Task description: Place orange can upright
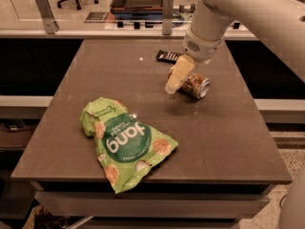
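Behind the lying orange can (196,86) (gripper (174,82) at it) sits a wrapper (167,56).

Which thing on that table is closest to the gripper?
The orange can, on its side right at the gripper; the dark wrapper lies behind it, the green bag farther off.

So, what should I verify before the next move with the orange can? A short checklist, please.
1. Orange can upright: not ok, it lies on its side.
2. Gripper at the can: ok, it overlaps the can in view.
3. Firm hold on the can: not yet; cannot tell whether the gripper is open.
4. Green snack bag apart from can: ok.
5. Dark wrapper apart from can: ok.
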Controlling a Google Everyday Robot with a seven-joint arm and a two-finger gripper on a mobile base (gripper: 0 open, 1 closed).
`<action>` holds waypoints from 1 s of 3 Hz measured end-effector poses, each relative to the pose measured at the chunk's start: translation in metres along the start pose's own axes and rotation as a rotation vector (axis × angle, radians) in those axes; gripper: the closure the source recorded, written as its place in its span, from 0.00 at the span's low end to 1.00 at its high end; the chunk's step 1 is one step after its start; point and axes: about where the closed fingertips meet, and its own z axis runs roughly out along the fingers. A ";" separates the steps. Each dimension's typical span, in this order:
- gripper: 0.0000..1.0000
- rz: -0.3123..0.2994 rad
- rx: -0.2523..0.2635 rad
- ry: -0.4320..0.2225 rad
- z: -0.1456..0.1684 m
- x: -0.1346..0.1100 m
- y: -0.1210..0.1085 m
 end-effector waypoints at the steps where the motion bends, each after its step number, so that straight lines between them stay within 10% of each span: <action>1: 0.00 0.032 -0.031 -0.026 0.001 -0.001 -0.007; 3: 0.00 0.059 -0.044 0.005 0.009 -0.006 -0.009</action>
